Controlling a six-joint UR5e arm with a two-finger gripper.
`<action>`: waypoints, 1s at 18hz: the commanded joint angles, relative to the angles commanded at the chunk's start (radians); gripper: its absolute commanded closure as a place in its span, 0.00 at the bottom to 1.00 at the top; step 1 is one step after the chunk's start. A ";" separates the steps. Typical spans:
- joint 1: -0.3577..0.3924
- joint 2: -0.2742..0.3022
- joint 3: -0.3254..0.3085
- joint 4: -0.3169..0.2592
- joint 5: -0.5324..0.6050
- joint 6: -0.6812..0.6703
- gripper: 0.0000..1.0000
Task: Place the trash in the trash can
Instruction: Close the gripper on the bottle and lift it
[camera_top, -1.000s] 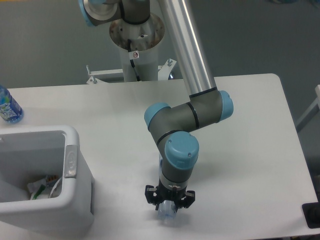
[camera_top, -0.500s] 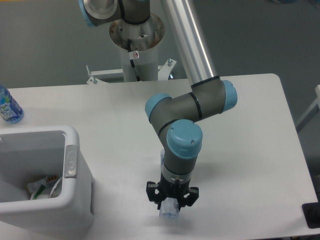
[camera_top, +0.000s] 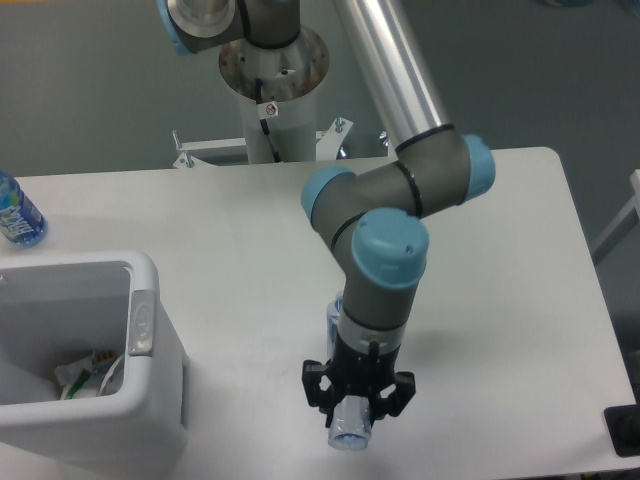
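A clear crinkled plastic bottle (camera_top: 350, 433) is held lengthwise under the wrist, well above the table near its front edge, one end poking out below the fingers and the other end (camera_top: 333, 322) showing behind the forearm. My gripper (camera_top: 356, 404) points down at a slant and is shut on the bottle's middle. The white trash can (camera_top: 150, 330) stands at the front left, well to the left of the gripper. Crumpled whitish trash (camera_top: 85, 378) lies in its bottom, partly hidden by the wall.
A bottle with a bright-blue label (camera_top: 15, 215) stands at the table's far left edge behind the bin. The arm's base column (camera_top: 275, 90) rises behind the table. A dark object (camera_top: 625, 430) sits off the front right corner.
The arm has shifted right and looms larger in the view. The gripper and the bottle in it have moved slightly right and toward the front edge together.
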 joint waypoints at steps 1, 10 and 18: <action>0.008 0.009 0.015 0.000 -0.029 -0.011 0.45; 0.022 0.075 0.089 0.006 -0.092 -0.067 0.49; -0.047 0.100 0.184 0.132 -0.094 -0.176 0.49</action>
